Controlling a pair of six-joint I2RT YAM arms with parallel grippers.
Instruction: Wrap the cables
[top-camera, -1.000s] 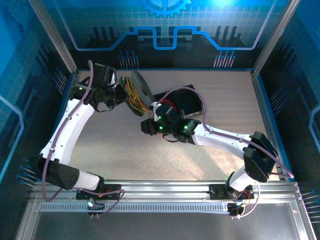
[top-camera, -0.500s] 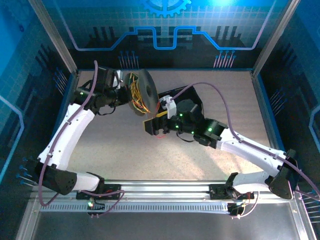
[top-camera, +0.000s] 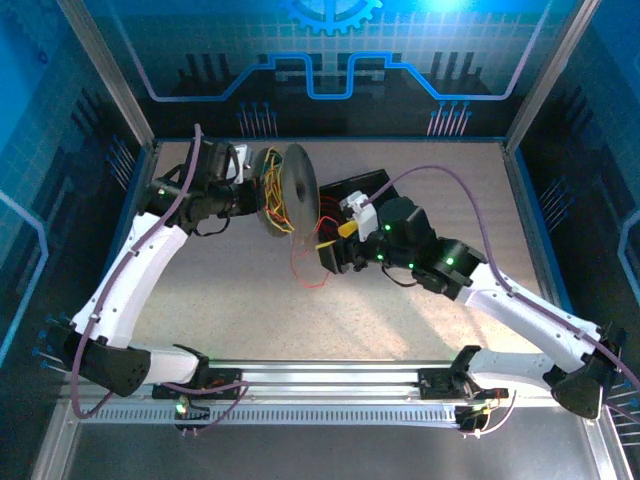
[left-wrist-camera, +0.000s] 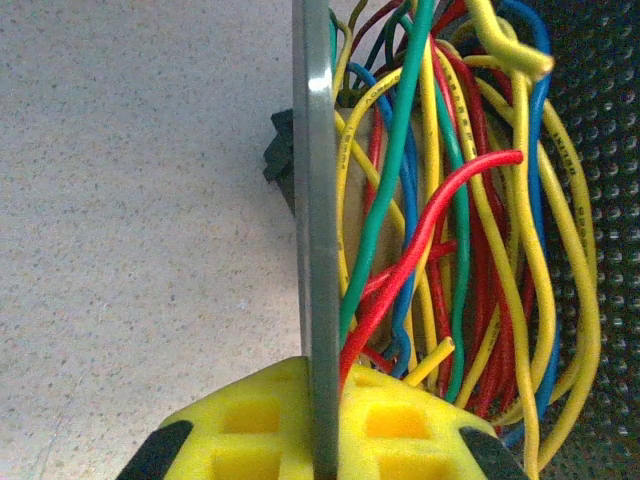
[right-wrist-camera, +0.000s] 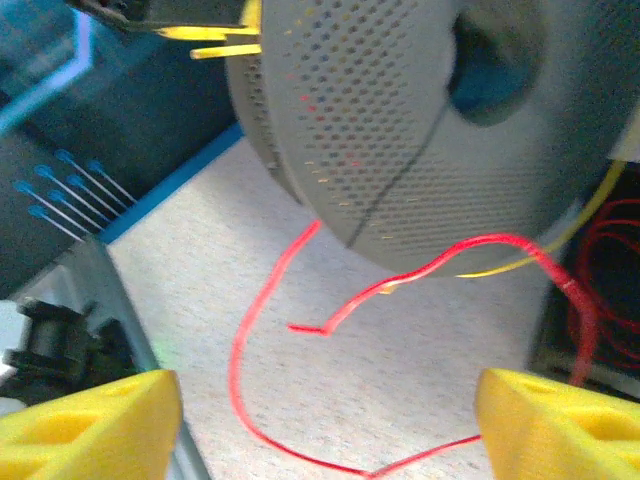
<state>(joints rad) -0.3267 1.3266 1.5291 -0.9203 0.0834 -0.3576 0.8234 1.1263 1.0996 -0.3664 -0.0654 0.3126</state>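
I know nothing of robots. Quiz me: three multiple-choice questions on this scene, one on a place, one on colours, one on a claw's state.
1. Where does the loose red cable hang? A) above the table near the spool; B) over the right arm; C) in a box.
2. The cables on the spool are: A) all red; B) red, yellow, green and blue; C) black and white.
3. The right gripper is: A) open; B) shut on the spool; C) shut on a cable.
Answers: 1A, it loops above the speckled surface; 2B, all four show; 3A, its fingertips stand wide apart.
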